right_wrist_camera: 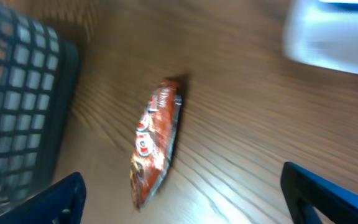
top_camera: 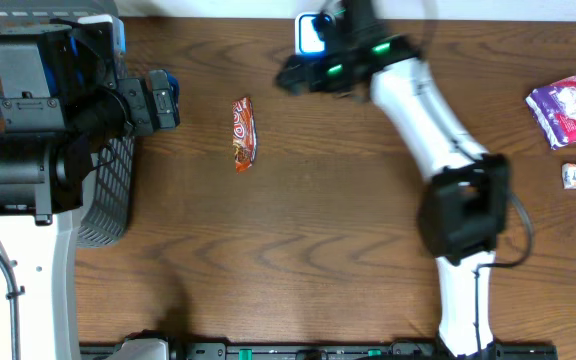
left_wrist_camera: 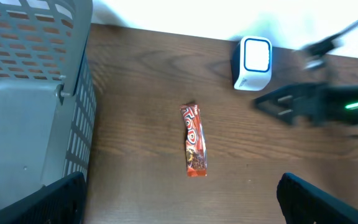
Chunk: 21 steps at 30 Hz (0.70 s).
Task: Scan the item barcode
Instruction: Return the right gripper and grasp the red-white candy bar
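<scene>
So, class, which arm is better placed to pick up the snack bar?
Probably left: the snack bar lies centred ahead of the open left hand; the right hand sits beside the scanner.

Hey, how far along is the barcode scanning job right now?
Done: nothing I can confirm. In hand: nothing; the snack bar lies on the table, and the right gripper and left gripper are both open and empty. Left, probably: picking it up and showing it to the scanner.
</scene>
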### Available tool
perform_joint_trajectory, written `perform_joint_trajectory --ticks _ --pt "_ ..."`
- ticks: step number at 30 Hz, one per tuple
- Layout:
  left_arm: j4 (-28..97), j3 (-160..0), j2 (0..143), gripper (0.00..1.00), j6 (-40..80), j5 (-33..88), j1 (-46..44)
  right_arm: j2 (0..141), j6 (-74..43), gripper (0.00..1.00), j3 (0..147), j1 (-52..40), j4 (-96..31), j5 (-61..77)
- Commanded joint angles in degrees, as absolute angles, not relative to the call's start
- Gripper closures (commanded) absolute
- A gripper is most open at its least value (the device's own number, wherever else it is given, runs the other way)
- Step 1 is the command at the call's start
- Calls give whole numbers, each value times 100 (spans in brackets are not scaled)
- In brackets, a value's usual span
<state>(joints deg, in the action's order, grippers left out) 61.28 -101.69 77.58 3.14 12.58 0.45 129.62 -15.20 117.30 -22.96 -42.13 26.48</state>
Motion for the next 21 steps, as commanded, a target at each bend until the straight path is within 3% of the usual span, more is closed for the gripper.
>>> perform_joint_trajectory --ticks 1,9,15,16,21 --pt "6128 -10186 7747 2 303 1284 69 13214 -1581 1 11708 -2821 -3968 1704" --pt "6128 -10186 7747 2 303 1284 69 13806 -1586 2 11708 -3765 -3568 1" --pt "6128 -10186 7747 2 303 1284 69 14167 -1579 3 11708 -4038 -3573 -314" --pt "6128 -10186 7747 2 303 1284 69 14171 -1579 8 11708 -4047 -3586 -311" --pt "6128 -10186 7747 2 303 1284 69 14160 -1584 57 11712 -4014 -3741 -569"
